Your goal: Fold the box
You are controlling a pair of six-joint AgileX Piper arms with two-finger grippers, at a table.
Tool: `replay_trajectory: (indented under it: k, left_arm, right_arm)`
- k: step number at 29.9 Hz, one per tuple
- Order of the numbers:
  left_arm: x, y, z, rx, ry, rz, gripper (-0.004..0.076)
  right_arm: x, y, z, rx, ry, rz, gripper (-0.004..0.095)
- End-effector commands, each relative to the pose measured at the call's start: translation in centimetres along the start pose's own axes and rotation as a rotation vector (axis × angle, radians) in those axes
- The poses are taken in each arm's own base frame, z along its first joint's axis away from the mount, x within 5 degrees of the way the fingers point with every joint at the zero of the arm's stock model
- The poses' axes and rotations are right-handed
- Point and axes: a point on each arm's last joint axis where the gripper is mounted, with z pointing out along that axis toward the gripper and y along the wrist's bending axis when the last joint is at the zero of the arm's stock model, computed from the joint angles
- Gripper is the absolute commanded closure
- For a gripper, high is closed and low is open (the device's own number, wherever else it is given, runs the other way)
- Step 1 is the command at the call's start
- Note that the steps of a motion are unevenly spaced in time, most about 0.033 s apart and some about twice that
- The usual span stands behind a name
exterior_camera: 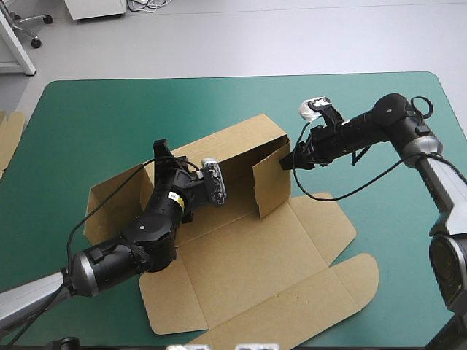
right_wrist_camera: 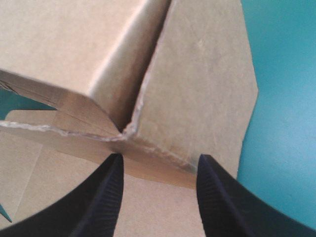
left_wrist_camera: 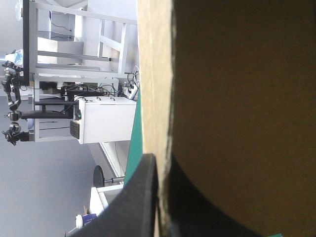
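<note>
High view, and the brown box [exterior_camera: 248,248] sits mid-table on the teal-green cover [exterior_camera: 87,117], most of the sheet lying flat toward the near edge. Its long back wall [exterior_camera: 233,149] is standing, and so is the end flap [exterior_camera: 271,182] at the right-hand end, the two meeting in a corner. A strip of spare board [exterior_camera: 9,135] shows at the table's left edge.

The left gripper [exterior_camera: 162,157] is in at the left end of that raised wall. From its own wrist camera the wall's cut edge runs straight up out of the grip. One black finger [left_wrist_camera: 133,207] is pressed on the lit side of the board and the other lies dark against the shadowed side, with no gap to see. So it is clamped on the box, sheet pinched between the two.

Over to the right gripper [exterior_camera: 287,162], up at the raised corner on the right. From the right wrist camera its fingers [right_wrist_camera: 106,197] stand well apart, gripping nothing. The corner where wall and flap meet lies just ahead of the tips, at the left side of the gap, with flat board beneath them.
</note>
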Motion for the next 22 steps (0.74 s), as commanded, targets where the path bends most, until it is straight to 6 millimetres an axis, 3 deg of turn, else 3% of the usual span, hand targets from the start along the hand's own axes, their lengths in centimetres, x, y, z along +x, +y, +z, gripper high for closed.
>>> replay_trajectory:
  k: [1,7,17,22]
  left_arm:
    - [-0.5,0.9,-0.8,-0.009,-0.055,-0.056,0.0738]
    - [-0.4,0.9,-0.8,-0.007,-0.053,-0.058,0.0738]
    - [-0.5,0.9,-0.8,-0.005,-0.057,-0.064,0.0738]
    - [-0.5,0.9,-0.8,-0.003,-0.056,-0.066,0.0738]
  right_arm:
    - [-0.9,1.9,-1.3,-0.064,-0.126,-0.053,0.0464]
    - [0.6,1.4,-0.3,-0.045,-0.130,-0.031,0.0464]
    - [-0.2,3.9,-3.9,0.093,-0.239,-0.144,0.0464]
    - [0.5,3.5,-3.4,0.115,-0.248,-0.125,0.0464]
